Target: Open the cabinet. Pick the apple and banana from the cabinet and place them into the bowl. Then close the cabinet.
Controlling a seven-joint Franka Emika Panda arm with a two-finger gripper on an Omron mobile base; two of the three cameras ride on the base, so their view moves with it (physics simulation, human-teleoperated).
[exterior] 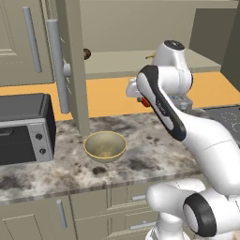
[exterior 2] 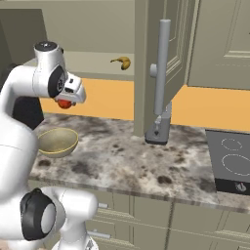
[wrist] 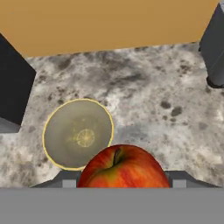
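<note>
My gripper (wrist: pixel 122 186) is clamped on the apple (wrist: pixel 123 168), hanging above the marbled counter (exterior: pixel 140 140). The bowl (exterior: pixel 105 146) sits midway between the counter's front and back edges. Behind, the cabinet (exterior 2: pixel 151 53) stands open; the banana (exterior 2: pixel 121 62) lies on its shelf.

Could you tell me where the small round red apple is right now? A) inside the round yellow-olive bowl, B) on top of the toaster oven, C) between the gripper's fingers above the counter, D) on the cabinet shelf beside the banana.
C: the small round red apple sits in the gripper, held above the marbled counter, with the round yellow-olive bowl empty below.
</note>
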